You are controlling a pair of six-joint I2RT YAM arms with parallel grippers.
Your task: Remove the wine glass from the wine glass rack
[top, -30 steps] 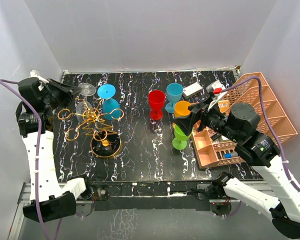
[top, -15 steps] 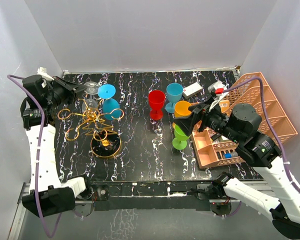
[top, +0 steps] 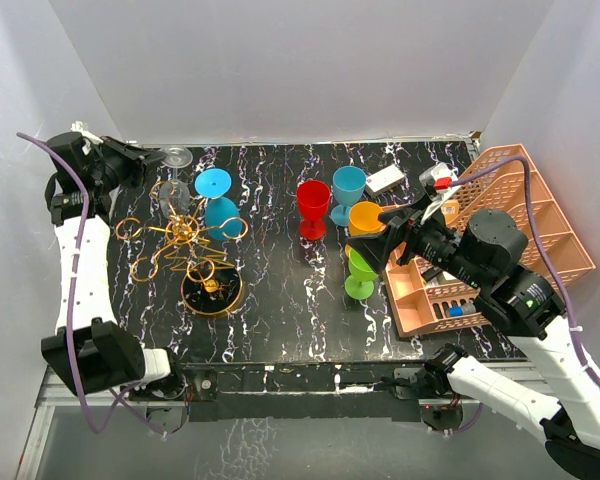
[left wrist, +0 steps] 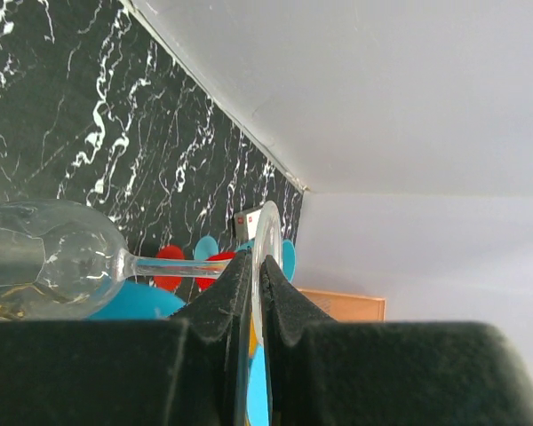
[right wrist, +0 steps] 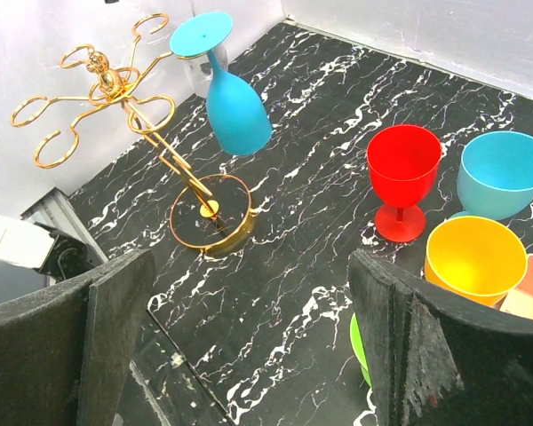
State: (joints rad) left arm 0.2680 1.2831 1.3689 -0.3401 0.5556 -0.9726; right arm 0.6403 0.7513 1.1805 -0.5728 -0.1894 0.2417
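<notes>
Gripping the wine glass (left wrist: pixel 58 266) by its foot, left fingers (left wrist: pixel 215 306) clamped tight; right fingers (right wrist: pixel 395 328) spread, empty.

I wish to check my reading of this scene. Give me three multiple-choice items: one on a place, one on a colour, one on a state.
1. Where is the blue glass? A) hanging on the gold rack B) in the peach basket C) lying on the table
2. The left claw grips a glass of which colour? A) red B) green C) clear
3. How is the right claw? A) shut on a cup B) open and empty C) shut on nothing
1 A: it hangs foot up from the rack. 2 C: a clear glass, pinched at its foot. 3 B: its fingers stand wide apart, nothing between them.
</notes>
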